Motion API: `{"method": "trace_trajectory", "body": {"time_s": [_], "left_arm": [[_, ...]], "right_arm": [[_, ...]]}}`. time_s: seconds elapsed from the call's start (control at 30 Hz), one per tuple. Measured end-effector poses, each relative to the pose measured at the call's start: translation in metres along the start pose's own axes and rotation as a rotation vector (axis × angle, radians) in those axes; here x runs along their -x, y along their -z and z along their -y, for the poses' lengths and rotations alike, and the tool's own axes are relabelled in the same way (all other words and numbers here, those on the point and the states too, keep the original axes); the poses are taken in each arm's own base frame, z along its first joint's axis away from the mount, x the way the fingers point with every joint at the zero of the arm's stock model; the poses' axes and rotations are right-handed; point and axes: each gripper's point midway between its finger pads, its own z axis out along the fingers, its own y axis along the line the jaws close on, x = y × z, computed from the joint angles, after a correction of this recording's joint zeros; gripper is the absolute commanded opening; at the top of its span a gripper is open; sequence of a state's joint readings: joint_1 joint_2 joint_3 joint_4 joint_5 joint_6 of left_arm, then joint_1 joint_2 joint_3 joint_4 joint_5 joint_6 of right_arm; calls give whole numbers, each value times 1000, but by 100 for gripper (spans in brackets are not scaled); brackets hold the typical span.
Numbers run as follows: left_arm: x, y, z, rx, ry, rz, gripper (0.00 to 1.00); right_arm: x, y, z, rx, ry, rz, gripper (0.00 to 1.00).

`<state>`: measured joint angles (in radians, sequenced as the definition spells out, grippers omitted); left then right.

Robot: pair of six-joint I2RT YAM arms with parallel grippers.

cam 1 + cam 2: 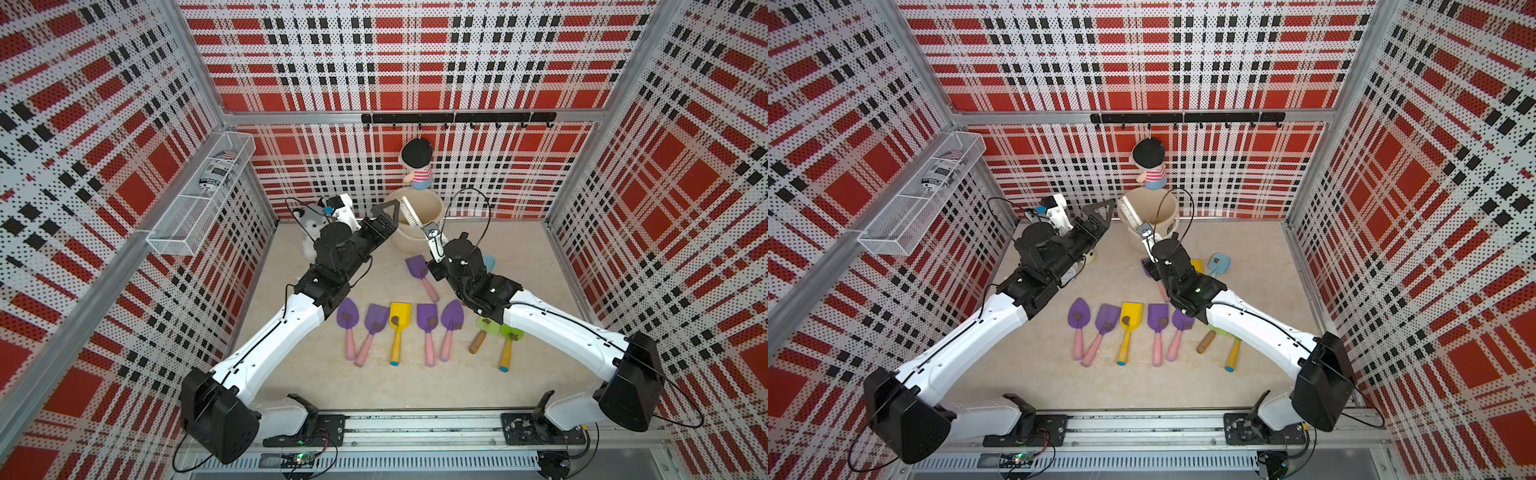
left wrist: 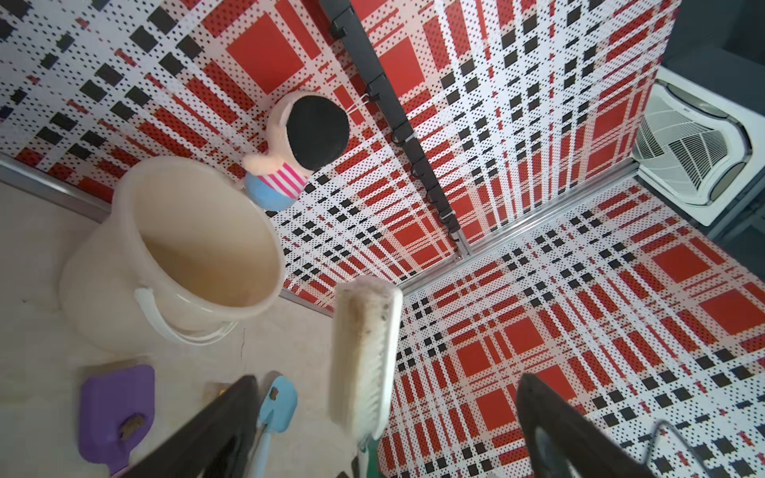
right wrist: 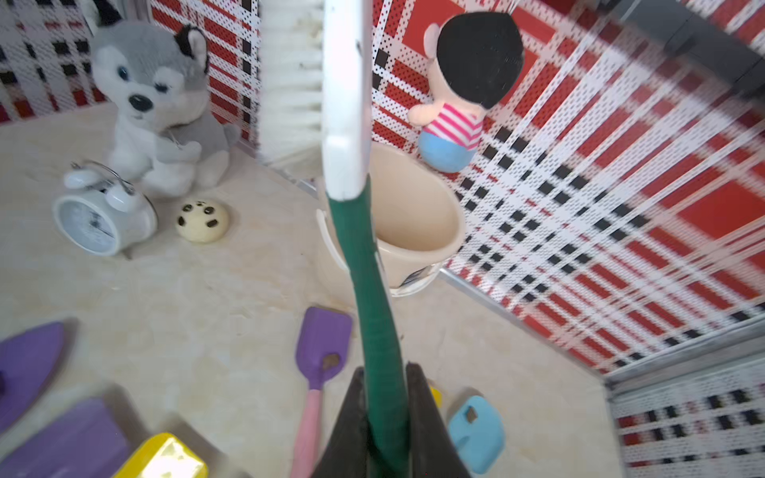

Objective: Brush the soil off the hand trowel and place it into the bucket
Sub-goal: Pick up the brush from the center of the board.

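Right gripper (image 3: pixel 387 374) clamps the bristly brush (image 3: pixel 345 124) by its green handle over the smooth round bucket (image 3: pixel 418 252); left gripper (image 2: pixel 385 385) gapes nearby. A flat purple trowel (image 3: pixel 323 343) with crumbly soil (image 3: pixel 330 361) lies before the bucket.

Robot lab cell: plaid pegboard walls (image 1: pixel 395 62), alu frame (image 1: pixel 291 118).

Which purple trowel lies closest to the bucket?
The square-bladed purple trowel lying alone, just short of the bucket; the other four purple ones lie in the front row.
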<state>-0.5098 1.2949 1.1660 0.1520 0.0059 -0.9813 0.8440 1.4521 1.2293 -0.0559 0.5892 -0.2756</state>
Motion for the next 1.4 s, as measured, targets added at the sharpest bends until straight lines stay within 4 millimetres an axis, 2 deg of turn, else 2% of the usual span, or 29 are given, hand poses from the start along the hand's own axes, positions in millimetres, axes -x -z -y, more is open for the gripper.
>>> {"method": "trace_trajectory", "body": {"time_s": [0.17,0.2,0.37,0.47,0.63,0.67,0.73,0.87,0.93,1.0,1.03,1.13,1.27,1.4], "left_arm": [[-6,-2,-18,42,24,-23,99],[-7,-3,-20,46,26,-26,97],[-13,-7,-28,68,22,-42,62],[-15,-7,-34,92,20,-50,43],[-15,-7,-36,97,24,-51,25],[-16,-7,-35,95,31,-52,21],[-16,-7,-34,89,39,-54,15],[-17,-8,-30,62,8,-73,7],[-17,-10,-30,48,-16,-84,4],[-15,-11,-29,29,-40,-94,1],[-10,-11,-29,16,-54,-91,0],[3,-11,-25,-37,-92,-85,0],[17,-7,-9,-141,-131,-77,0],[19,-1,13,-263,-169,-91,0]], "right_arm": [[19,19,-15,-96,251,54,0],[21,21,-20,-110,295,55,0],[17,19,-33,-162,433,20,0],[18,19,-31,-190,448,13,0],[21,22,-31,-210,450,16,0],[21,23,-32,-212,446,16,2],[21,23,-32,-214,432,14,13],[17,24,-40,-166,391,16,69],[18,28,-45,-113,353,26,82],[23,34,-48,-52,304,43,84],[30,40,-44,-28,268,59,89],[56,56,-35,106,104,125,90],[90,76,-6,303,-170,222,89],[96,81,32,479,-474,281,85]]}}
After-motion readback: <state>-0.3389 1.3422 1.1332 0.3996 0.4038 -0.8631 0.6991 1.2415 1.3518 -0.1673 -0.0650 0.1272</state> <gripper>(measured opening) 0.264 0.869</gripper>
